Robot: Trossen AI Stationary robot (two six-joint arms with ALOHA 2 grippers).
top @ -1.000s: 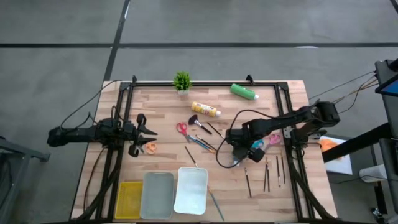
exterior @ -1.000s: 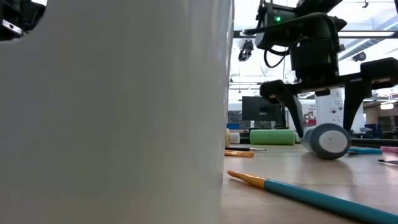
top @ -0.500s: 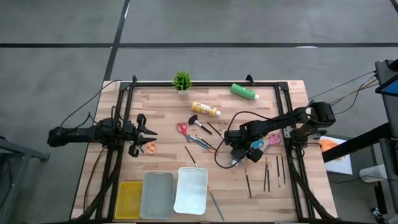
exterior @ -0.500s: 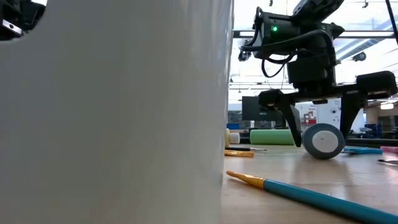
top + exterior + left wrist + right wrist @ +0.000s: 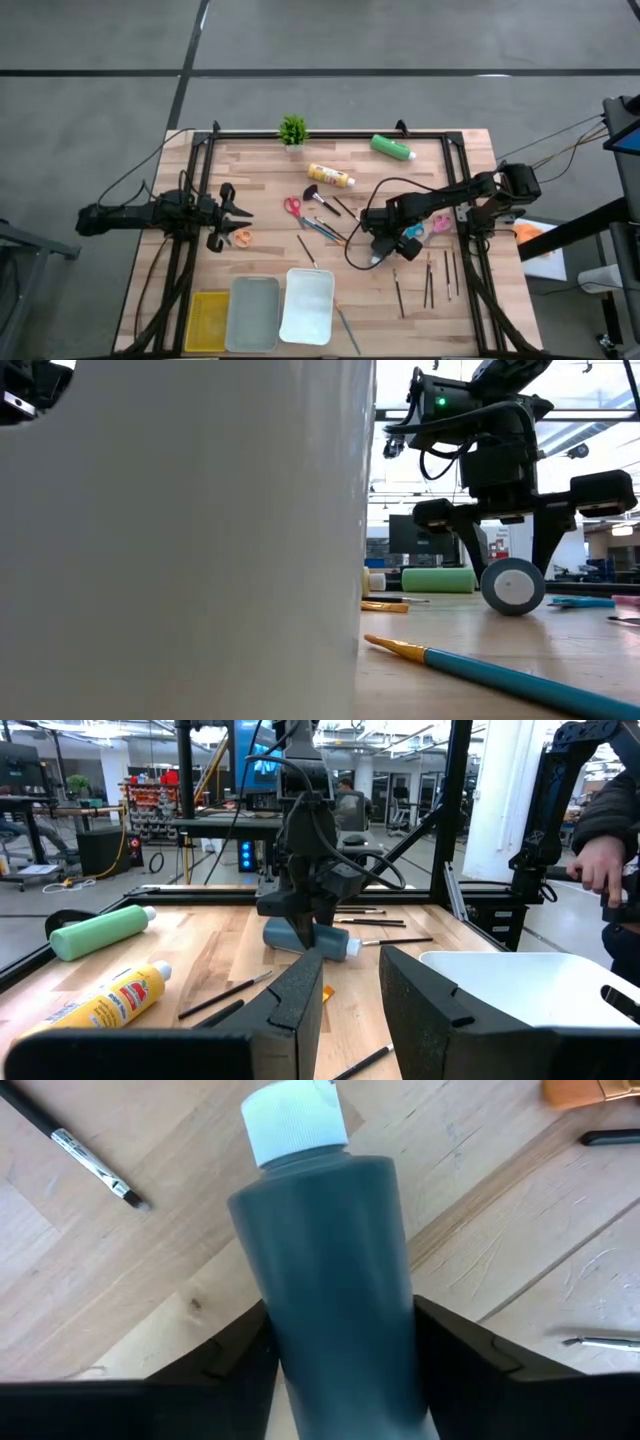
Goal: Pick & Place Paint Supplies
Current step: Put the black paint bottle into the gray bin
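A grey-blue paint bottle [image 5: 330, 1280] with a white cap lies on its side on the table right of centre [image 5: 405, 246]. My right gripper [image 5: 393, 240] stands over it, pointing down, its fingers closed in on the bottle's two sides [image 5: 514, 586]. My left gripper [image 5: 240, 212] waits open and level at the table's left edge, beside orange-handled scissors [image 5: 241, 237]. A green bottle [image 5: 392, 147], a yellow bottle [image 5: 330, 177], red scissors [image 5: 292, 206], pink scissors [image 5: 440, 224], brushes [image 5: 325, 228] and pencils [image 5: 430, 280] lie flat on the wood. My right gripper pinches the bottle's body by its two long sides [image 5: 275, 1330], behind the white cap. The fingers [image 5: 455, 1355] come from above, pointing down, and lie across the bottle. The bottle lies on its side on the table.
Yellow [image 5: 208, 320], grey [image 5: 253, 312] and white [image 5: 308, 305] trays sit side by side at the near edge; the white tray's wall fills the left of the low view. A small potted plant [image 5: 292, 130] stands at the far edge. A teal brush [image 5: 500, 672] lies near the trays.
My right gripper's fingers have drawn together about the grey-blue bottle, and the gripper has sunk a little. The bottle has shifted slightly toward the table's left and stays on the wood.
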